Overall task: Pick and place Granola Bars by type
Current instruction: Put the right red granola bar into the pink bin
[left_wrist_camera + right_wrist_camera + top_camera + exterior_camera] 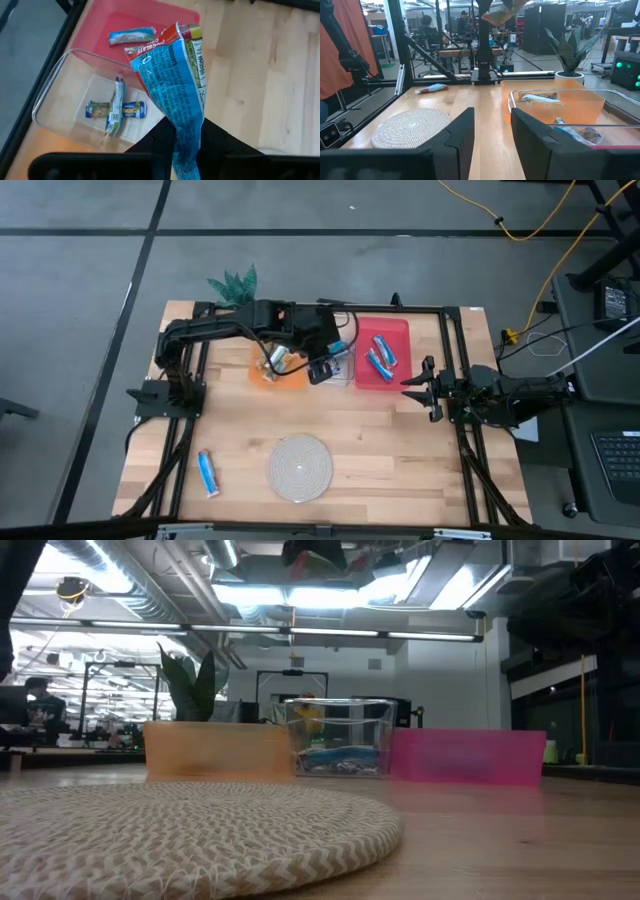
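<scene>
My left gripper (322, 370) hovers over the clear bin (345, 368), shut on a bright blue granola bar with a red end (172, 65). Two silvery-blue bars (116, 107) lie crossed on the clear bin's floor. Blue bars (382, 352) lie in the red bin (400, 330), and green-and-tan bars (279, 360) in the orange bin (262, 375). One more blue bar (208, 472) lies flat on the table near the left front corner. My right gripper (492, 130) waits open near the table's right edge, beside the red bin. My left gripper pinches the blue bar between its two fingers (160, 145) by one end of the wrapper (186, 150). The bar runs on past the fingertips, its red end (187, 31) farthest out. It is lifted clear above the clear bin and the red bin.
The round woven mat (300, 467) lies at the table's near middle. The three bins stand in a row toward the far edge, and a potted plant (235, 283) sits behind the orange one. Bare wood shows between the mat and the bins.
</scene>
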Tool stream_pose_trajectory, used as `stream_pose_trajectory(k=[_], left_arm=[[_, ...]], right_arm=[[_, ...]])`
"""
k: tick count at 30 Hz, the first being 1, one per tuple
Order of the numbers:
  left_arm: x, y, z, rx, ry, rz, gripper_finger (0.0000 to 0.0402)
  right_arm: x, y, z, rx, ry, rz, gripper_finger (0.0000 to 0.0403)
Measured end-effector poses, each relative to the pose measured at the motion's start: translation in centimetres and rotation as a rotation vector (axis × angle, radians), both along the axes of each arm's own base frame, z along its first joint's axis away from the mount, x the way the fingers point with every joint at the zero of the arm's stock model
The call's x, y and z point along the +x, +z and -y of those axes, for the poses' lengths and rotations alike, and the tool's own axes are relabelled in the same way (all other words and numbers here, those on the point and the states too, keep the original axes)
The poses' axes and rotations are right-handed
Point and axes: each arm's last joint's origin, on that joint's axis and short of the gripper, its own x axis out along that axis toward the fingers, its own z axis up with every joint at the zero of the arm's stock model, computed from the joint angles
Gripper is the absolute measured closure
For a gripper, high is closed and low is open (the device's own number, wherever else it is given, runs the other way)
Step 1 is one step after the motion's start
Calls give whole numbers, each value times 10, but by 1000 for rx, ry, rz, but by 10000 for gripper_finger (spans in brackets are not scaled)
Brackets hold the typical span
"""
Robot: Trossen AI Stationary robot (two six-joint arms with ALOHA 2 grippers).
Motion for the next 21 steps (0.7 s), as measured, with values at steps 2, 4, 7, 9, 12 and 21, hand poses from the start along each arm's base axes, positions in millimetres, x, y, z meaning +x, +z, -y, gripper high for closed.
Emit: stream_pose_trajectory(k=[2,4,7,9,12,21], left_arm=[[6,0,-1,5,-6,-6,350],[11,1,-1,8,-7,0,350],[22,-1,-4,8,-19,4,350],[30,-2,-6,11,-27,10,350],[37,0,-12,8,-32,25,350],[52,-15,-36,-11,-33,8,350]], right_arm=[[0,0,0,0,0,0,271],[0,0,0,0,0,0,271],[0,0,0,0,0,0,271],[0,0,0,0,0,0,271],[0,0,0,0,0,0,271],[0,0,0,0,0,0,271]])
